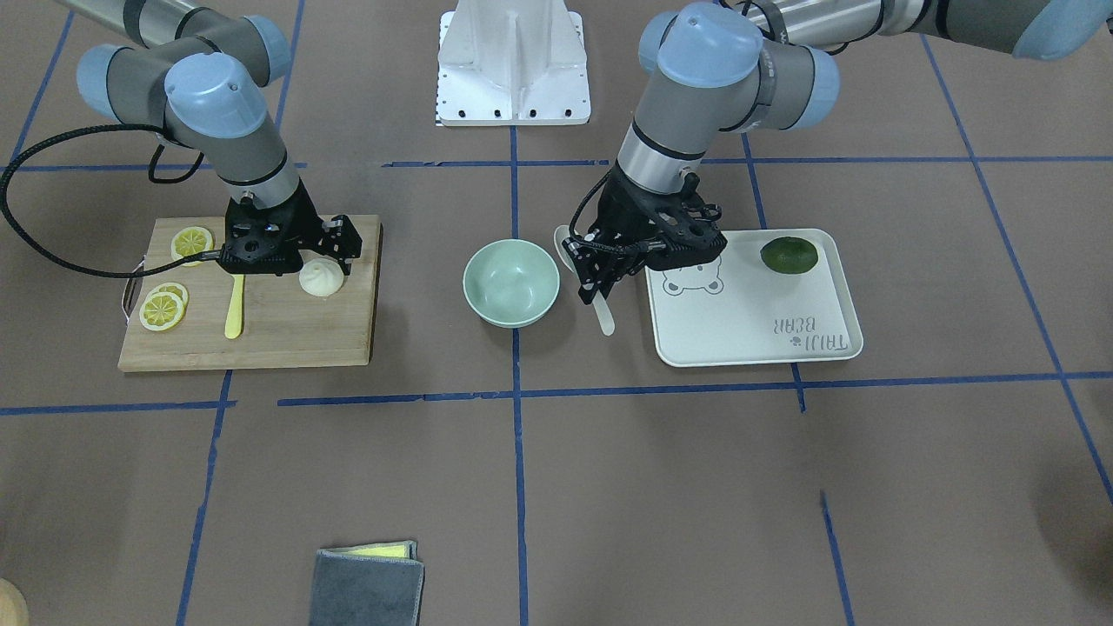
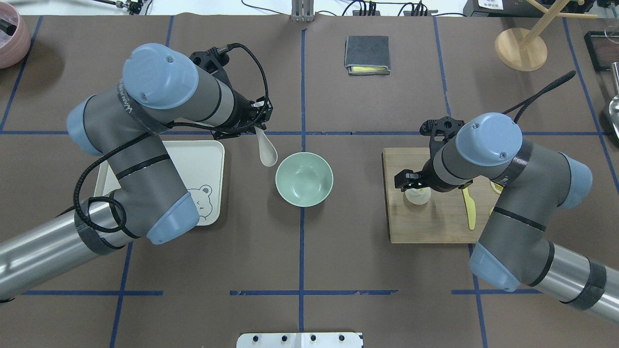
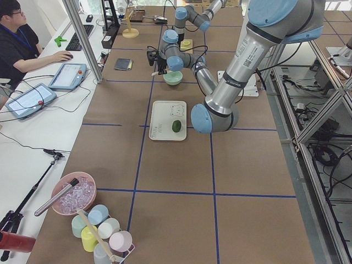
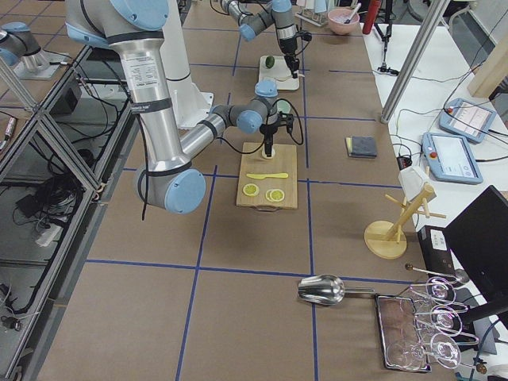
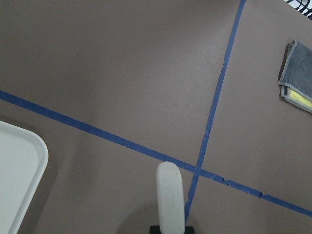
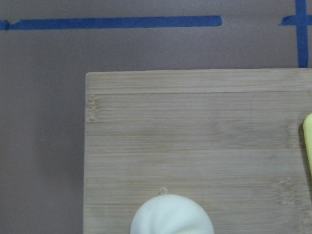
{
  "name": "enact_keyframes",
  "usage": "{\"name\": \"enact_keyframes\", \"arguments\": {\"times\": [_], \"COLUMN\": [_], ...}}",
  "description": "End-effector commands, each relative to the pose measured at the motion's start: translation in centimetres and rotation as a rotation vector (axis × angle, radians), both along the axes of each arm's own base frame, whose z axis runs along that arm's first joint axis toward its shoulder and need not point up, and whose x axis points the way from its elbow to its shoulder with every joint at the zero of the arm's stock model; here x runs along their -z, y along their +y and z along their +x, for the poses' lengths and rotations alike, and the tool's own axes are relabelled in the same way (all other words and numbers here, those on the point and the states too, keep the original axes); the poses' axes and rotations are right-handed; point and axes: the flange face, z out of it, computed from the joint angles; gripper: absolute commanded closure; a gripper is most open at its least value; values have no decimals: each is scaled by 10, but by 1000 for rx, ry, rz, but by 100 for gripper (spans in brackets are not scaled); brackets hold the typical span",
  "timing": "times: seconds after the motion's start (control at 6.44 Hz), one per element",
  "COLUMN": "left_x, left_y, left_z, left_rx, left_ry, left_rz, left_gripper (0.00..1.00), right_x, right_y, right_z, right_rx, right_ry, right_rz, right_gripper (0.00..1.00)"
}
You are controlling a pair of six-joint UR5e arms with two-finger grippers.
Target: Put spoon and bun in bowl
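Note:
The pale mint-green bowl (image 1: pixel 511 283) stands empty at the table's middle and also shows in the overhead view (image 2: pixel 304 179). My left gripper (image 1: pixel 598 276) is shut on the pale spoon (image 1: pixel 606 318) and holds it tilted just beside the bowl, on the tray side; the scoop (image 2: pixel 267 152) points toward the bowl. The handle end shows in the left wrist view (image 5: pixel 169 195). The white bun (image 1: pixel 322 278) sits on the wooden cutting board (image 1: pixel 287 335). My right gripper (image 1: pixel 323 259) hangs open right over the bun (image 2: pixel 417 196), which shows at the bottom of the right wrist view (image 6: pixel 171 214).
A yellow plastic knife (image 1: pixel 235 306) and lemon slices (image 1: pixel 163 309) lie on the board. A white bear tray (image 1: pixel 756 326) with a dark green lime (image 1: pixel 789 255) stands beside the left gripper. A folded grey cloth (image 1: pixel 367 581) lies at the far edge.

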Motion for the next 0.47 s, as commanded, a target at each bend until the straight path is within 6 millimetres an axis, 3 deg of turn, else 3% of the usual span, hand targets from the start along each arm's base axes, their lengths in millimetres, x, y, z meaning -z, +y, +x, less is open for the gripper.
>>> {"name": "enact_keyframes", "arguments": {"times": [0.0, 0.16, 0.31], "left_x": [-4, -4, -3], "left_y": [-1, 3, 4], "left_z": [36, 45, 47], "left_rx": [28, 20, 19], "left_ry": [23, 31, 31], "left_rz": [2, -2, -3], "left_gripper": [100, 100, 100], "right_x": [-5, -5, -5], "right_y": [2, 2, 3], "right_z": [-2, -2, -2], "right_rx": [5, 6, 7], "right_ry": [8, 6, 7], "right_rz": [-7, -7, -8], "right_gripper": [0, 1, 14]}}
